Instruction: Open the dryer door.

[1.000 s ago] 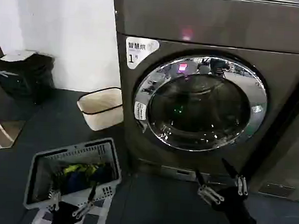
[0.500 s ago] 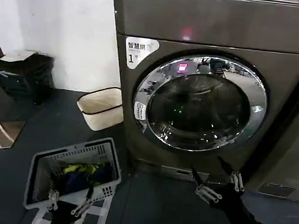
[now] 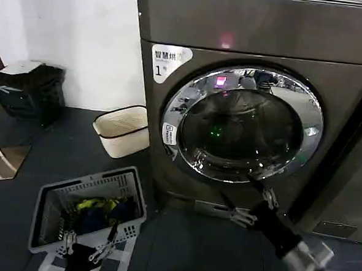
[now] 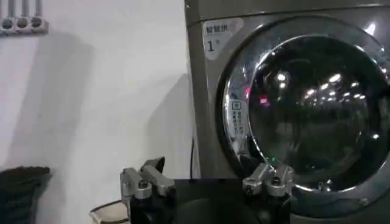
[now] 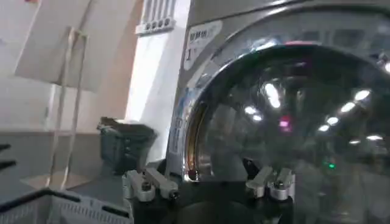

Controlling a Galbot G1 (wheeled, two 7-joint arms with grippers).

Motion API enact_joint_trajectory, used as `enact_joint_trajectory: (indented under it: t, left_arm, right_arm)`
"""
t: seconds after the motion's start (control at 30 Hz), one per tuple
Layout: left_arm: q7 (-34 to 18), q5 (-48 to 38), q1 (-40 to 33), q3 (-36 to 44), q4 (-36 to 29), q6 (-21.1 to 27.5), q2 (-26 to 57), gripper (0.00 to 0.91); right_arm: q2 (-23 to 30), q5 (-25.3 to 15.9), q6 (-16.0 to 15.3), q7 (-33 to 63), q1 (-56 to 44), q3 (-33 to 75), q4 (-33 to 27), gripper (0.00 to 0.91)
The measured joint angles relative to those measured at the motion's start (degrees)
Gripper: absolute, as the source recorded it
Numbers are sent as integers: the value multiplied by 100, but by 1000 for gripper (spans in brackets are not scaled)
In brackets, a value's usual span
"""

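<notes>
- Door first: the dryer door sits shut in the machine's front, its chrome ring upright and facing you, white sticker at the ring's left edge.
- Your right pincer is the nearer one — fingers spread wide, holding nothing, just under the ring's lower edge and pointing up at it.
- From that pincer the door lies up and forward; in the right wrist view the ring's left rim is close ahead.
- Left pincer hangs low over the laundry basket, open — well apart from the door.
</notes>
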Motion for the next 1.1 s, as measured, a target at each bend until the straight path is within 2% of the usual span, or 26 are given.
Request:
enact_joint_trajectory:
  t: [0.13,0.4,0.8,1.1]
  left_arm:
    - [21,-80,-11,-53,10,-19,5,907]
    - [46,-176,-1,-175,11,-52,-30,907]
    - [126,-250,54,-286,-17,-28,-129,907]
    - [150,-109,108,-257,-5,-35,-219,907]
  right_arm:
    - [-177,179,26,-118,458,-258,-400,907]
    - [-252,170,67,-153,1467,-1043,-1119,907]
    - [19,134,43,-94,2635,-2147,-1899,907]
    - [330,-42,-4,40,3287,-2699,-2338,907]
